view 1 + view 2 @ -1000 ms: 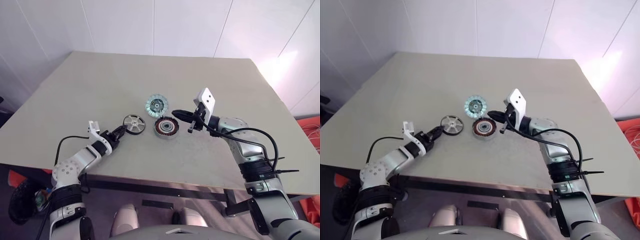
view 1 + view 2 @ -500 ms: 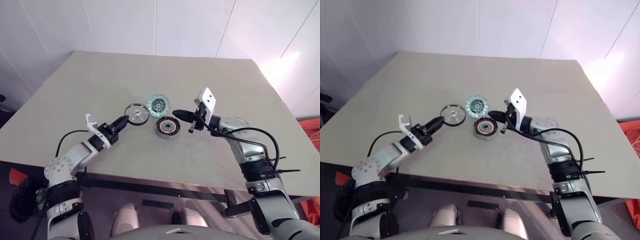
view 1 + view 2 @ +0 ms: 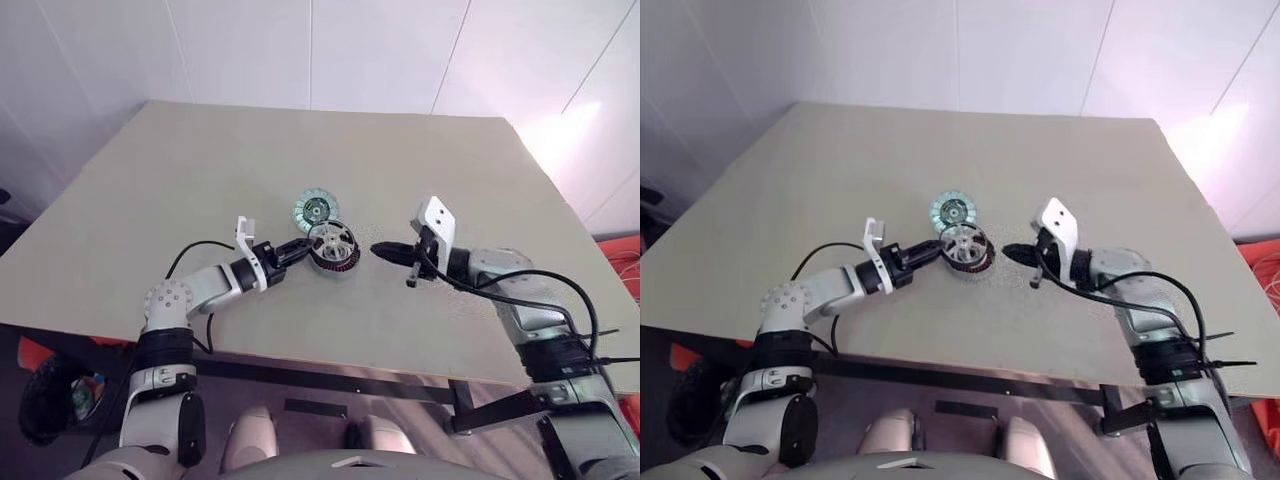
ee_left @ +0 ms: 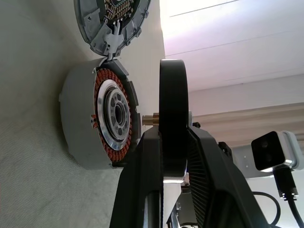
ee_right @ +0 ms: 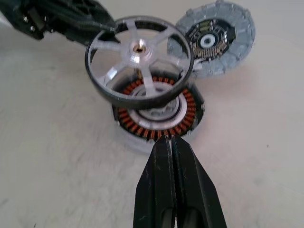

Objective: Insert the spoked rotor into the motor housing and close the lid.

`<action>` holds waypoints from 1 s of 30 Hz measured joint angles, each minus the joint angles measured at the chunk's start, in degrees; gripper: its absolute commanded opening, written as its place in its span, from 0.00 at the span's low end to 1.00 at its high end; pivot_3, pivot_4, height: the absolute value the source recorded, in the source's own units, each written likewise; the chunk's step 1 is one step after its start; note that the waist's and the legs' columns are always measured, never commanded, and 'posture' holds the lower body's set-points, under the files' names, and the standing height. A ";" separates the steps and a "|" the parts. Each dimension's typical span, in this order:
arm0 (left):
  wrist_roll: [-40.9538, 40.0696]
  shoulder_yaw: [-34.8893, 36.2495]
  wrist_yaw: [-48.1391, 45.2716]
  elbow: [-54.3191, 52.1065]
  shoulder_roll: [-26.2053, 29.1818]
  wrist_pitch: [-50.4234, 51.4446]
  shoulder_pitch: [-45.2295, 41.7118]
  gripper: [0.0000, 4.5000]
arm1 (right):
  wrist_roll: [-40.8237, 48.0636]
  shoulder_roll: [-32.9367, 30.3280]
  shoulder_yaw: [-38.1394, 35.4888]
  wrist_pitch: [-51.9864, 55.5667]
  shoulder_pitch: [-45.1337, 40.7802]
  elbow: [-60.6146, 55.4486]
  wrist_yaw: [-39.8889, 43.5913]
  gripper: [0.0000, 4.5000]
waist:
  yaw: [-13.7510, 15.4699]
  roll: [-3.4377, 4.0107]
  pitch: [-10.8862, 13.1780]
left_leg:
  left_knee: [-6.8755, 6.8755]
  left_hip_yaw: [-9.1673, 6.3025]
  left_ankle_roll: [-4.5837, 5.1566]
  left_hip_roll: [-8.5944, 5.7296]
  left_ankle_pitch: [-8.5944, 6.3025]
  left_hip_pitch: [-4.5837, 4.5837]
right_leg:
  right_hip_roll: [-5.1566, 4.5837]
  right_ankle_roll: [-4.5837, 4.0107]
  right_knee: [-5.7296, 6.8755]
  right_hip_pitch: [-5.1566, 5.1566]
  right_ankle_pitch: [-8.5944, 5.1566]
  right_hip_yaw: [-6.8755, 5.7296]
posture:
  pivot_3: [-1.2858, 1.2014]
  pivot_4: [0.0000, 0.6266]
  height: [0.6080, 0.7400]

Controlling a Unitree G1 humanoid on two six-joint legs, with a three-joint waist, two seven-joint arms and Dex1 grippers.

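Note:
My left gripper (image 3: pixel 303 246) is shut on the rim of the spoked rotor (image 5: pixel 138 47), a silver wheel with a dark rim. It holds the rotor tilted just above the motor housing (image 5: pixel 186 112), whose copper windings show beneath it. In the left wrist view the rotor (image 4: pixel 173 95) stands edge-on beside the housing (image 4: pixel 111 114), with a small gap between them. The lid (image 3: pixel 316 208), a silvery segmented disc, lies flat on the table touching the housing's far side. My right gripper (image 5: pixel 171 140) is shut and empty, pointing at the housing from its right and not touching it.
The parts sit near the middle of a wide beige table (image 3: pixel 200 160) with bare surface all around. Its front edge runs close below both arms. White wall panels stand behind the table.
My left gripper has carried the rotor up and to the right, from the table beside the housing to just over it. My right gripper has drawn back to the right, away from the housing.

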 measured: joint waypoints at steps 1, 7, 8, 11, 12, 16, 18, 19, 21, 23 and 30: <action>0.25 0.01 -0.01 0.14 -0.03 0.00 -0.11 0.09 | 0.03 -0.24 -0.04 0.09 0.27 -0.08 0.14 0.00 | -0.07 0.00 0.00 | 0.00 0.00 0.01 0.00 -0.01 0.01 | 0.00 0.00 0.01 0.00 0.00 0.00 | 0.52 0.00 1.00; 1.40 -0.13 -0.31 1.65 -1.02 0.09 -0.43 0.09 | 0.62 -1.83 -1.16 0.01 1.39 -0.34 0.79 0.00 | -0.03 0.00 0.00 | 0.00 -0.01 0.11 0.01 -0.06 0.04 | 0.00 0.00 0.03 0.00 0.00 -0.01 | 0.52 0.00 1.00; 1.60 -0.12 -0.31 1.88 -1.22 0.08 -0.45 0.09 | 0.77 -2.11 -1.41 -0.03 1.78 -0.42 1.07 0.00 | -0.01 0.00 0.00 | 0.00 -0.01 0.15 0.00 -0.08 0.03 | 0.00 0.00 0.02 0.01 0.00 0.00 | 0.52 0.00 1.00; 2.48 0.03 -0.25 3.19 -1.98 -0.12 -0.70 0.09 | 1.01 -2.20 -1.54 -0.09 2.39 -0.48 1.79 0.00 | -0.02 0.00 0.00 | 0.00 0.00 0.20 -0.01 -0.10 0.01 | 0.00 0.00 0.00 0.00 0.00 -0.01 | 0.52 0.00 1.00; 2.96 0.07 -0.11 3.89 -2.31 -0.28 -0.91 0.09 | 1.02 -2.20 -1.54 -0.17 2.41 -0.49 1.92 0.00 | -0.02 0.00 0.00 | 0.00 0.00 0.20 0.00 -0.10 0.01 | 0.00 0.00 0.00 0.00 0.00 -0.01 | 0.52 0.00 1.00; 4.30 0.54 0.04 5.62 -3.31 -0.95 -1.58 0.09 | 1.19 -2.20 -1.55 -0.51 2.69 -0.59 2.96 0.00 | -0.01 0.00 0.00 | 0.00 0.00 0.21 0.00 -0.10 0.02 | 0.00 0.00 0.01 0.01 0.00 -0.01 | 0.52 0.00 1.00; 5.03 0.91 0.04 5.87 -3.98 -1.16 -1.88 0.09 | 1.28 -2.20 -1.55 -0.67 3.18 -0.60 3.58 0.00 | 0.00 0.00 0.00 | 0.00 0.00 0.21 -0.01 -0.11 0.02 | -0.01 -0.01 0.00 0.01 0.00 -0.01 | 0.52 0.00 1.00; 5.30 1.04 0.03 6.06 -4.22 -1.23 -2.01 0.09 | 1.29 -2.20 -1.55 -0.71 3.43 -0.60 3.87 0.00 | -0.01 0.00 0.00 | 0.00 0.00 0.21 -0.01 -0.11 0.01 | -0.01 0.00 0.00 0.01 0.00 -0.01 | 0.52 0.00 1.00; 6.05 1.24 -0.05 6.42 -4.54 -1.37 -2.32 0.09 | 1.29 -2.20 -1.55 -0.98 3.82 -0.60 4.37 0.00 | 0.00 0.00 0.00 | 0.00 0.00 0.22 0.00 -0.11 0.02 | -0.01 0.00 0.00 0.01 0.00 -0.01 | 0.52 0.00 1.00; 6.60 1.49 -0.30 6.62 -4.82 -1.46 -2.47 0.09 | 1.28 -2.20 -1.55 -1.23 3.98 -0.60 4.57 0.00 | 0.00 0.00 0.00 | 0.00 0.00 0.22 0.00 -0.11 0.02 | -0.01 0.00 0.00 0.01 0.00 -0.01 | 0.52 0.00 1.00; 8.32 2.23 -1.71 7.36 -5.30 -1.69 -2.88 0.09 | 1.27 -2.18 -1.55 -1.22 4.01 -0.68 4.45 0.00 | 0.00 0.00 0.00 | 0.01 0.00 0.23 0.00 -0.11 0.03 | -0.01 -0.01 0.00 0.02 0.00 -0.02 | 0.52 0.00 1.00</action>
